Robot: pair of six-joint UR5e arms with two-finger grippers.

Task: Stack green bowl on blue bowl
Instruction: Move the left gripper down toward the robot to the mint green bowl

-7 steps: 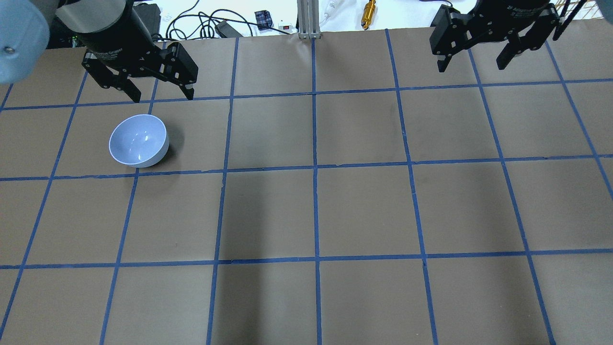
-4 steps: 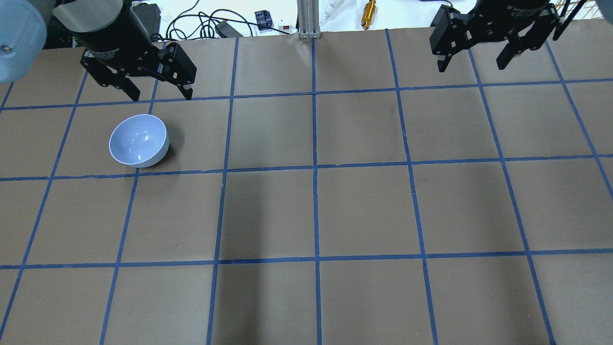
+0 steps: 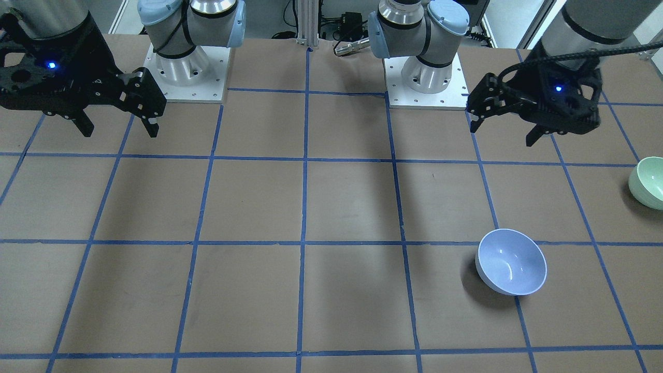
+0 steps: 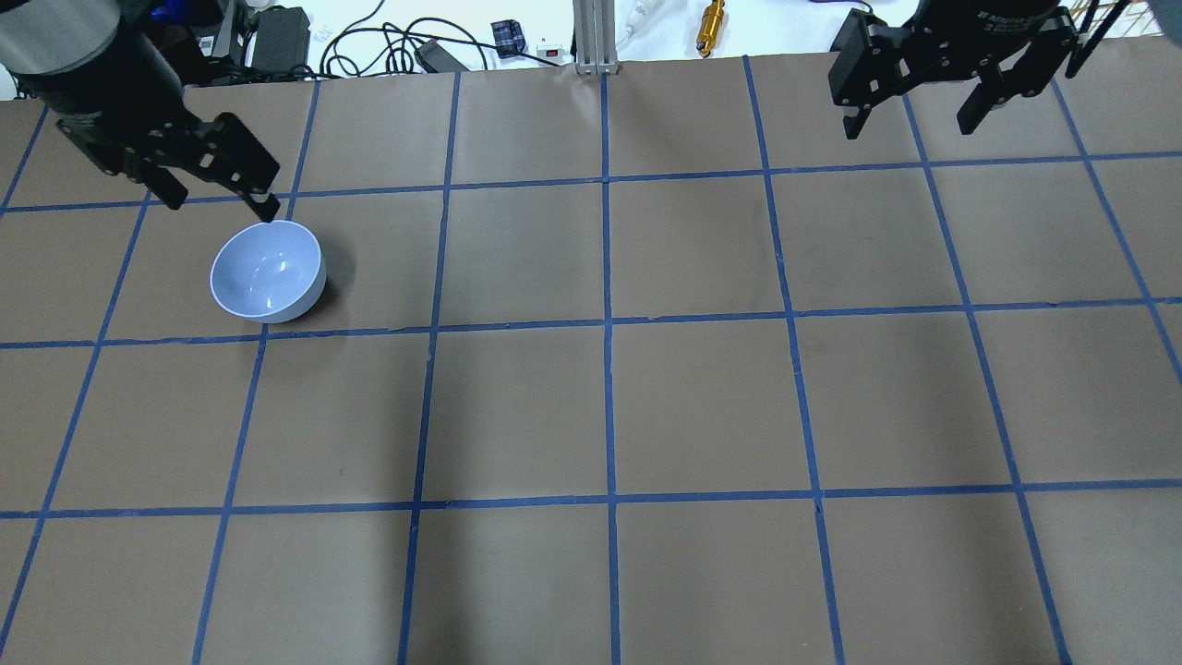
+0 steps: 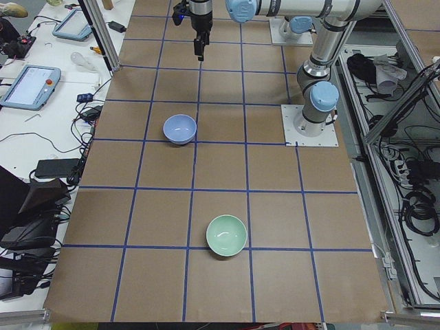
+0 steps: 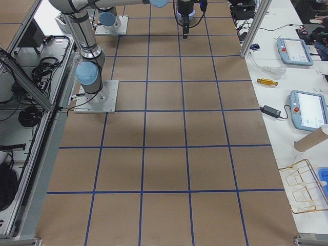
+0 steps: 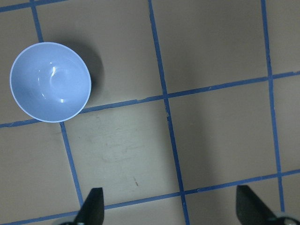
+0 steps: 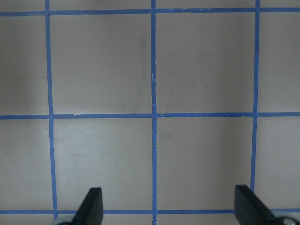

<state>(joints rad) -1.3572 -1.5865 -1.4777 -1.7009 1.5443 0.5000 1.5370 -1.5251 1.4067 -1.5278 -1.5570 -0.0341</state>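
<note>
The blue bowl [image 4: 268,271] stands upright on the brown gridded table, on my left side; it also shows in the front view [image 3: 512,261], the left side view [image 5: 179,128] and the left wrist view [image 7: 50,82]. The green bowl [image 3: 647,182] stands upright and alone further to my left, near the table's end [image 5: 227,235]; it is outside the overhead view. My left gripper [image 4: 222,208] is open and empty, high above the table beside the blue bowl [image 3: 503,133]. My right gripper [image 4: 910,127] is open and empty, high over the right side [image 3: 120,132].
The two arm bases [image 3: 186,72] [image 3: 427,77] stand at the robot's edge of the table. Cables, a gold cylinder [image 4: 711,26] and an aluminium post [image 4: 596,37] lie beyond the far edge. Tablets [image 5: 31,86] sit on a side bench.
My left gripper has swung to the left and slightly toward the blue bowl in the overhead view, still open. The right gripper and the blue bowl have not moved.
</note>
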